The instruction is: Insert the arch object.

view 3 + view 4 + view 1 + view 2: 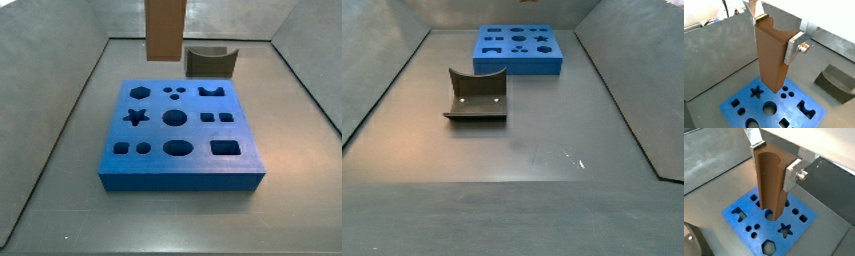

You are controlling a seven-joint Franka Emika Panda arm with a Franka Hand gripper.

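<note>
The arch object (771, 60) is a tall orange-brown bar with a curved notch in its upper end. My gripper (776, 32) is shut on it near that end, one silver finger on each side; both wrist views show this (774, 160). The bar (769, 183) hangs upright above the blue board (791, 106) with its several shaped holes, its lower end apart from the board. In a side view the bar (164, 30) hangs over the far edge of the board (181, 180); the gripper is out of frame there.
A short dark block with a curved notch (210, 62) stands on the grey floor beyond the board, also seen in a wrist view (836, 82) and a side view (476, 95). Grey walls enclose the floor. The board (516, 68) lies at one end.
</note>
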